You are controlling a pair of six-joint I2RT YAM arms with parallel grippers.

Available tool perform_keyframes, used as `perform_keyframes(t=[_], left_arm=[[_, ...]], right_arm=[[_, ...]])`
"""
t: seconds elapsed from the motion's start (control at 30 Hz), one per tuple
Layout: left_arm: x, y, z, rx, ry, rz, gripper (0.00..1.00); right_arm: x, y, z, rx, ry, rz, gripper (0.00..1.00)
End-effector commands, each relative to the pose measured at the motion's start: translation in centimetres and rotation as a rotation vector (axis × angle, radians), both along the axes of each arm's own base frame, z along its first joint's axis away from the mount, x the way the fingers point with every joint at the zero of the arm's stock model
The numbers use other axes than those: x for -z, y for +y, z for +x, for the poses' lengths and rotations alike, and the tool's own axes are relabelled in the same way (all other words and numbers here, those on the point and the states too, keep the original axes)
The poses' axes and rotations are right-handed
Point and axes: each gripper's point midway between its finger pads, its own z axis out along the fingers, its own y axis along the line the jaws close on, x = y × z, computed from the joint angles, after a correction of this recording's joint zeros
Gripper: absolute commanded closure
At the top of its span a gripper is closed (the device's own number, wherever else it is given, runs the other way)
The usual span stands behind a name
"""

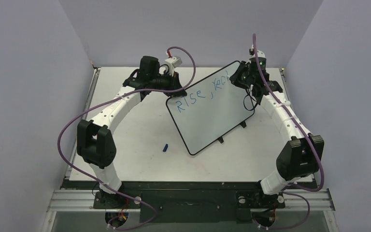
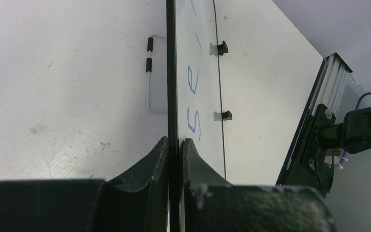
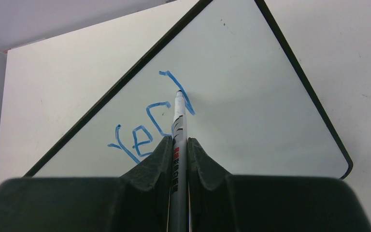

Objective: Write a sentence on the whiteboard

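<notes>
The whiteboard stands tilted on the table, white with a thin black frame and small black feet. My left gripper is shut on the whiteboard's upper left edge, one finger on each face. Blue handwriting, the sentence, reads roughly "Rise, tech" along the top. My right gripper is shut on a white marker. The marker's tip touches the whiteboard at the last blue stroke of the sentence.
A small blue marker cap lies on the white table left of the board's lower corner. A wire stand shows behind the board. Grey walls enclose the table on three sides.
</notes>
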Motion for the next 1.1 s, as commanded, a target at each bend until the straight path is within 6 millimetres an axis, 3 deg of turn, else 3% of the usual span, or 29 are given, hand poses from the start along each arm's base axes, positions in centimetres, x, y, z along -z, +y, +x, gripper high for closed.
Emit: perform_keyframes(t=[0.0, 0.5, 1.07], left_arm=[[-3.9, -0.3, 0.1, 0.047, -0.184, -0.024, 1.00], [-3.9, -0.3, 0.1, 0.046, -0.186, -0.025, 1.00], [-4.0, -0.1, 0.0, 0.042, -0.189, -0.024, 1.00]], right_arm=[[-2.1, -0.1, 1.4, 0.014, -0.057, 0.015, 1.00], [-0.8, -1.1, 2.2, 0.047, -0.026, 0.010, 1.00], [1.3, -2.0, -1.0, 0.056, 0.020, -0.008, 1.00]])
